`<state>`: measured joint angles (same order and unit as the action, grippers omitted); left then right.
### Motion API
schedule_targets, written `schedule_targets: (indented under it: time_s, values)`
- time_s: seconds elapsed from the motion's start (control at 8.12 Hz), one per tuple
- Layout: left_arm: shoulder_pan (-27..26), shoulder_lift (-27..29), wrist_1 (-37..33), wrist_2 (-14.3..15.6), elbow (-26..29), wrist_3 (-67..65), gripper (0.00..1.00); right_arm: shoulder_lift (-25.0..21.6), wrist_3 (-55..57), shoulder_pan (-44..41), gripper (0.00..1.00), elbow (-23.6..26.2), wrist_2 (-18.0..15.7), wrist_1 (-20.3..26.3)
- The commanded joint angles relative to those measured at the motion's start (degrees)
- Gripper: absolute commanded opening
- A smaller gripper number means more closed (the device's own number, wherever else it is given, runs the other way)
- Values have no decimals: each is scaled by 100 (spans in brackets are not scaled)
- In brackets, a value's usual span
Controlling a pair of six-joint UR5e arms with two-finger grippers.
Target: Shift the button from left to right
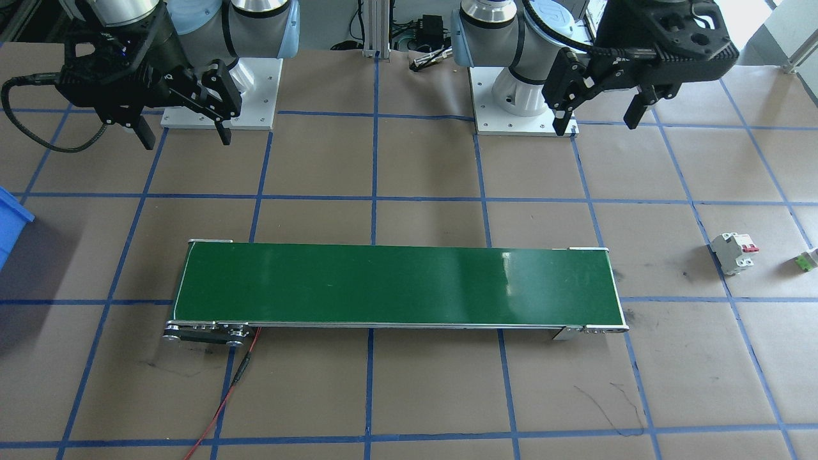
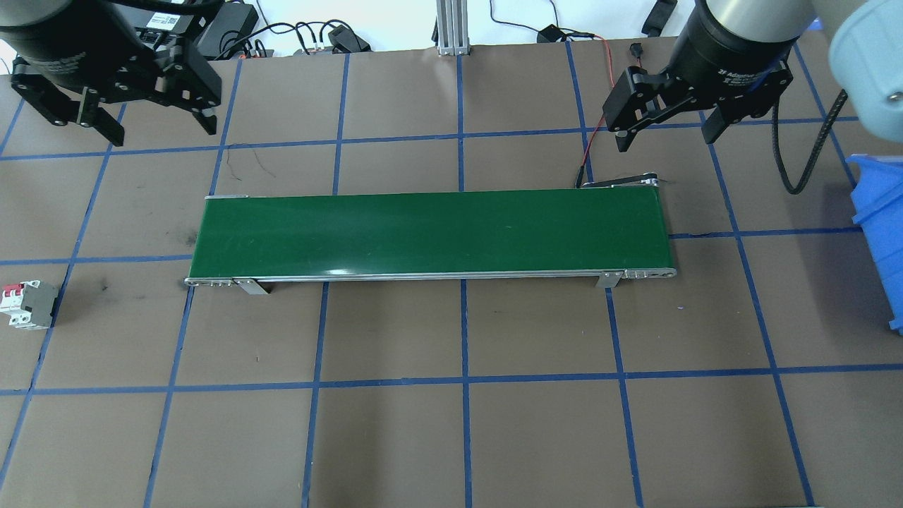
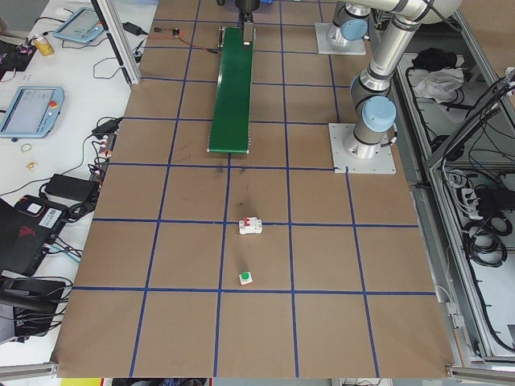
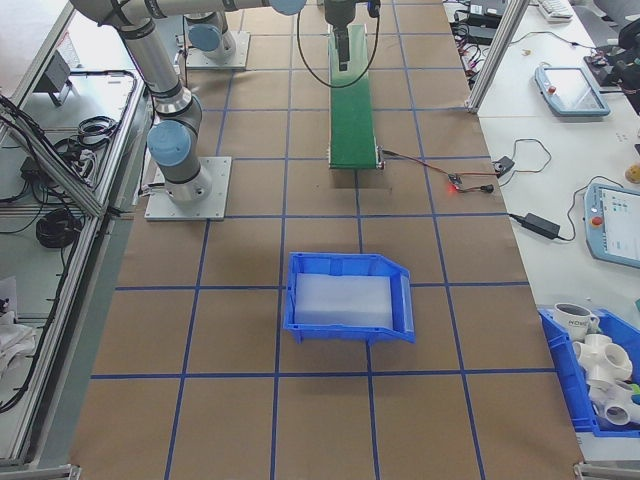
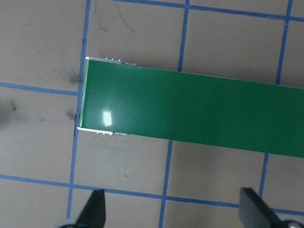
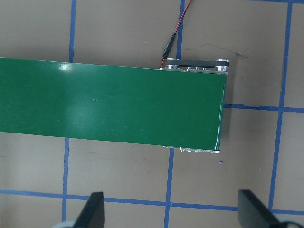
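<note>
The button point(image 1: 806, 261) lies on the brown table at the robot's far left, a small piece with a green cap point(image 3: 245, 277) beyond the white circuit breaker point(image 1: 735, 251). It is outside the overhead view. My left gripper point(image 1: 597, 124) hangs open and empty high above the table near its base, well away from the button; beyond its open fingers point(image 5: 95, 209) lies the left end of the green conveyor belt point(image 5: 190, 107). My right gripper point(image 2: 665, 140) is also open and empty, hovering over the belt's right end point(image 6: 142, 102).
The green conveyor belt point(image 2: 430, 233) runs across the table's middle, with a red wire point(image 1: 223, 396) at its right end. A blue bin point(image 4: 350, 297) stands at the robot's far right. The circuit breaker point(image 2: 28, 305) sits between belt and button.
</note>
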<state>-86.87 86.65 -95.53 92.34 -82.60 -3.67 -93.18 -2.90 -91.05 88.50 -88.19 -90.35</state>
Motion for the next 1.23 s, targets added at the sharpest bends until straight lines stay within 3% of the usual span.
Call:
schedule_targets:
  time_s: [0.0, 0.25, 0.37, 0.62, 0.74, 0.86, 0.99, 1.11]
  values:
    - [1682, 132, 8, -6, 68, 490, 100, -7, 0, 0, 100, 0, -6, 0]
    - [2977, 316, -27, -41, 16, 725, 100, 2, 0, 0, 100, 0, 3, 0]
    - [3226, 483, 104, 29, 59, 1171, 100, 2, 0, 0, 100, 0, 3, 0]
    - [3753, 938, 579, 1227, 60, 1368, 100, 2, 0, 0, 100, 0, 3, 0]
    - [4313, 1350, 762, 1173, 77, 1656, 100, 2, 0, 0, 100, 0, 3, 0]
    - [4823, 1824, 1121, 511, 86, 2129, 100, 2, 0, 0, 100, 0, 3, 0]
    - [5185, 2238, 1325, 43, 95, 2647, 100, 2, 0, 0, 100, 0, 3, 0]
    - [5389, 2564, 1579, 12, 130, 2896, 100, 2, 0, 0, 100, 0, 3, 0]
